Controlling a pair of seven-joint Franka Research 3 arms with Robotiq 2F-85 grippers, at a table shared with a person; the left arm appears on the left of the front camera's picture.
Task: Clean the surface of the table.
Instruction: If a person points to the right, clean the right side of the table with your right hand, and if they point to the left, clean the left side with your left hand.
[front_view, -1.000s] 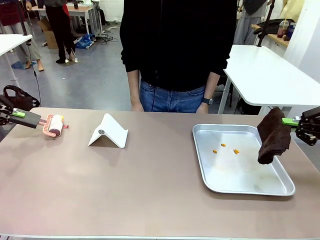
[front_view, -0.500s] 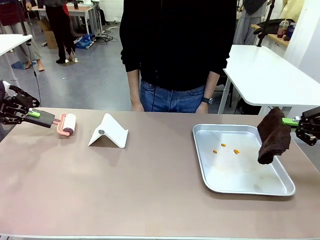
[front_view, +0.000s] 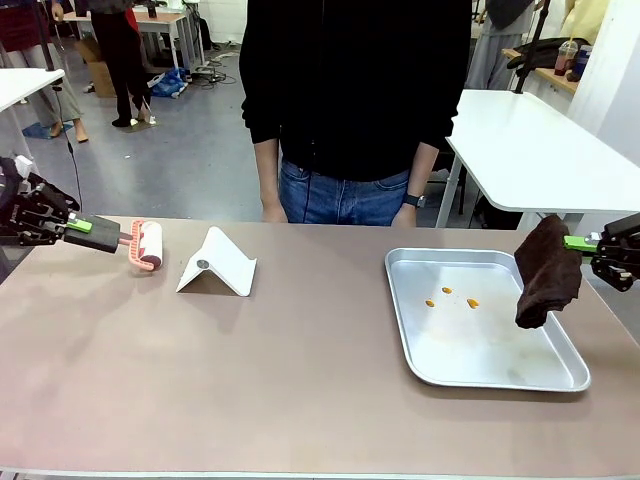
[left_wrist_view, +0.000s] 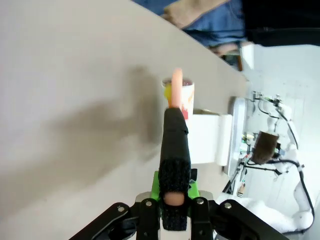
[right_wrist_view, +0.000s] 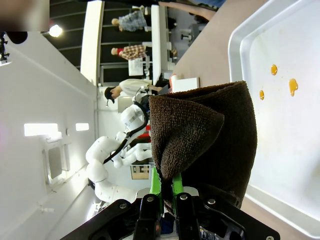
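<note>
left claw (front_view: 78, 226) clamping lint roller (front_view: 150, 245) by far-left corner of table (front_view: 250, 380), right claw (front_view: 578, 243) pinching brown cloth (front_view: 546, 275) over tray (front_view: 398, 300)

Left pincer (front_view: 80, 226), right pincer (front_view: 576, 242), both clenched.

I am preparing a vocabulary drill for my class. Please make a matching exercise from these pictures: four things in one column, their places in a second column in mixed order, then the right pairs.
Things
1. lint roller
2. brown cloth
3. white stand
4. orange drops

Places
a. standing on the table
b. inside the steel tray
c. held by the right gripper
d. held by the left gripper

Pairs: 1-d, 2-c, 3-a, 4-b.
</note>
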